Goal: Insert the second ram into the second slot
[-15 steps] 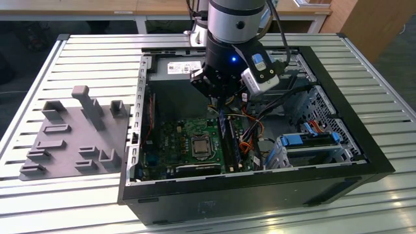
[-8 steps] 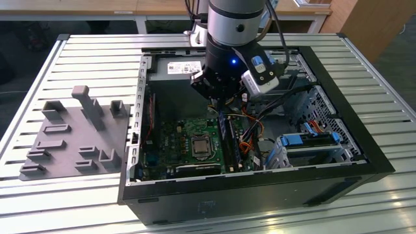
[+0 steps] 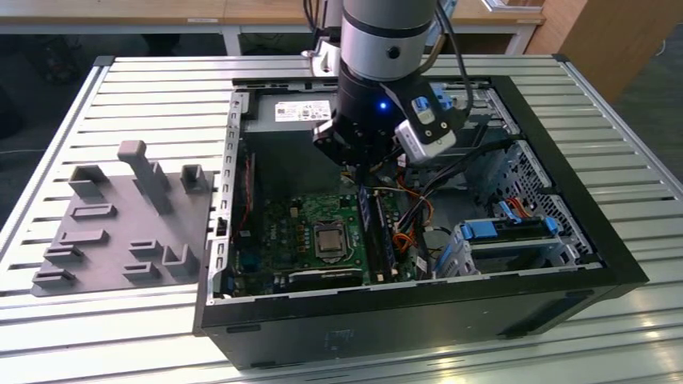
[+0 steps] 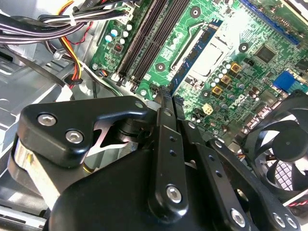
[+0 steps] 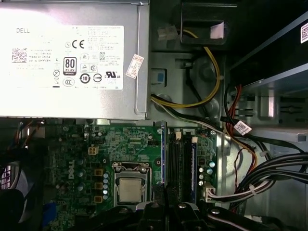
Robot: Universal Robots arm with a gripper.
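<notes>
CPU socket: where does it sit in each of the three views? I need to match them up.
Exterior view: the CPU socket sits mid-motherboard, on the exterior view's left of the memory slots.
Second wrist view: the socket lies on the green board, alongside the memory slots.
First wrist view: the socket lies beside the memory slots.
Shared landmark: the memory slots, which run along one side of the socket.

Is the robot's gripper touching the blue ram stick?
Touching. In the first wrist view the blue ram stick ends pinched between the closed fingertips of the gripper.
</notes>
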